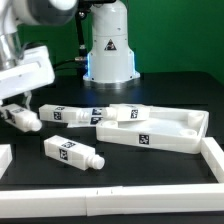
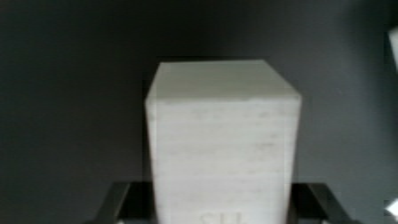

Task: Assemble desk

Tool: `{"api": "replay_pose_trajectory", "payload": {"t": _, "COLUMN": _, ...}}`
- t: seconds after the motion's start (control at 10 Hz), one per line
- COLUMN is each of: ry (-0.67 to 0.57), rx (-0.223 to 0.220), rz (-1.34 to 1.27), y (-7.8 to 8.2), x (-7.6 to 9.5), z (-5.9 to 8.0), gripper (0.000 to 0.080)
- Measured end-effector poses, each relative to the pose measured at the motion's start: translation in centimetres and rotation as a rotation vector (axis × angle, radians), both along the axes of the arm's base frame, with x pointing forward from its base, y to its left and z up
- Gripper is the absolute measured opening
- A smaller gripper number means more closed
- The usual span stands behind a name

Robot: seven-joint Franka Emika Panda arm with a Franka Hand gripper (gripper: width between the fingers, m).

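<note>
Currently I am gripping one leg near its end in the hand, jaws partly closed on it, beside the desk panel lying on the bench, risking it tilting and slipping out.

Arm: base at 12 o'clock, wrist low at 9 o'clock | Gripper: jaws closed against both sides of a white desk leg

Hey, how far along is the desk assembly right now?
Nothing looks joined yet: the flat white rimmed plastic panel has no leg standing in it. In hand: the gripper clamps one white square leg. Left: fitting it and the loose tagged legs on the table.
</note>
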State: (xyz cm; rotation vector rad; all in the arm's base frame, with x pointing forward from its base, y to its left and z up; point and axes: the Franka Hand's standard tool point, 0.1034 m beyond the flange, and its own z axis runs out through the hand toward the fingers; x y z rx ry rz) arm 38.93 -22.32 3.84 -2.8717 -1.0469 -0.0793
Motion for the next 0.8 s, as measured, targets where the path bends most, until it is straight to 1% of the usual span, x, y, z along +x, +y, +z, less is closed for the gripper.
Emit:
{"api": "replay_pose_trajectory", "payload": {"t": 0.1, "ry": -0.002, "rx": 0.001, "rz": 0.01, "y": 0.3, "x": 0.2, "z": 0.1, "gripper": 0.0284}}
{"api": "replay_pose_trajectory", "payload": {"t": 0.2, "ry": 0.003, "rx": 0.002, "rz": -0.007, "y": 0.3, "x": 0.0, "z": -0.3, "gripper": 0.0284}}
{"api": "replay_pose_trajectory", "payload": {"t": 0.4, "ry": 0.021, "rx": 0.003, "rz": -0.087, "y": 0.9, "x": -0.2, "z": -2.1, "gripper": 0.0284}}
{"api": "replay_pose_trajectory", "payload": {"t": 0.5, "ry": 0.021, "rx": 0.001, "rz": -0.094, "y": 0.9, "x": -0.1, "z": -2.7, "gripper": 0.0284}}
{"api": "replay_pose_trajectory", "payload": {"t": 0.6, "ry": 0.012, "rx": -0.004, "rz": -0.078, "y": 0.4, "x": 0.0, "z": -2.7, "gripper": 0.0284}}
{"api": "replay_pose_trajectory", "payload": {"t": 0.7, "ry": 0.013, "rx": -0.004, "rz": -0.083, "y": 0.4, "x": 0.0, "z": -2.7, "gripper": 0.0284}}
{"api": "replay_pose_trajectory", "payload": {"t": 0.8, "ry": 0.014, "rx": -0.004, "rz": -0.083, "y": 0.4, "x": -0.1, "z": -2.7, "gripper": 0.0338}}
